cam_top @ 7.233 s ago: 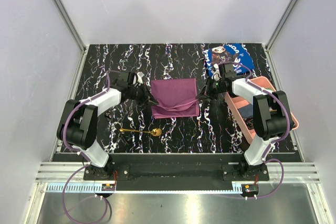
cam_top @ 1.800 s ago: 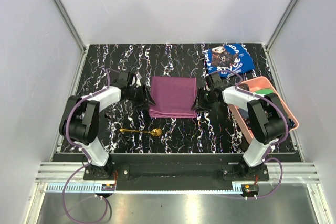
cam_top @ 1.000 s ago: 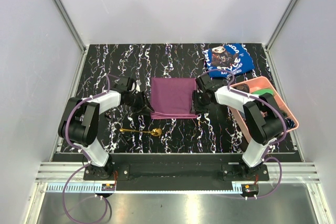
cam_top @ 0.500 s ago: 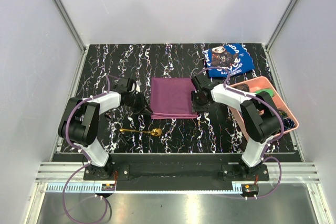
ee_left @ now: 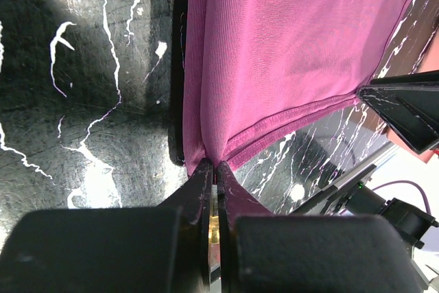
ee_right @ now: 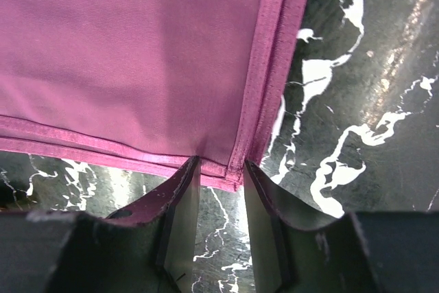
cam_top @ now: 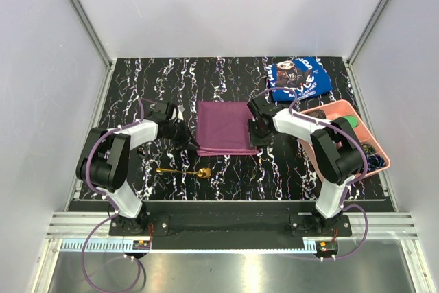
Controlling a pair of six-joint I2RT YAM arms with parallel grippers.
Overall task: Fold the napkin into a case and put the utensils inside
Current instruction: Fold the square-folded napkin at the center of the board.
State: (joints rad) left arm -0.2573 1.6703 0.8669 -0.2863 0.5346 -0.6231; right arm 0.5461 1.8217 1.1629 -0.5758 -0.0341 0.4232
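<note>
Plum-purple and slightly shiny, the square cloth napkin (cam_top: 225, 127) lies flat at the middle of the black, white-veined desk (cam_top: 226, 77). It is already doubled, with layered hems showing along its near edge and right side. The left claw (ee_left: 215, 169) is pressed together and pinches the napkin's near-left corner, where the layers gather into a small pleat at the fingertips. The right claw (ee_right: 221, 167) stands partly spread astride the near-right corner, one finger on either side of the hem, with no grip made yet. Taking both near corners at once would let the near edge rise level, so the next fold toward the case should stay square. For that, the right claw must first press together on every layer; catching only the top layer would likely skew the pouch. The small gold metal spoon (cam_top: 184, 171) lies on the desk nearer the arm bases, apart from the napkin, handle to the left. There it stays clear of the folding yet within reach for insertion. A blue cloth (cam_top: 298, 77) with white lettering and a pink tray (cam_top: 381, 156) sit at the far right, uninvolved.
</note>
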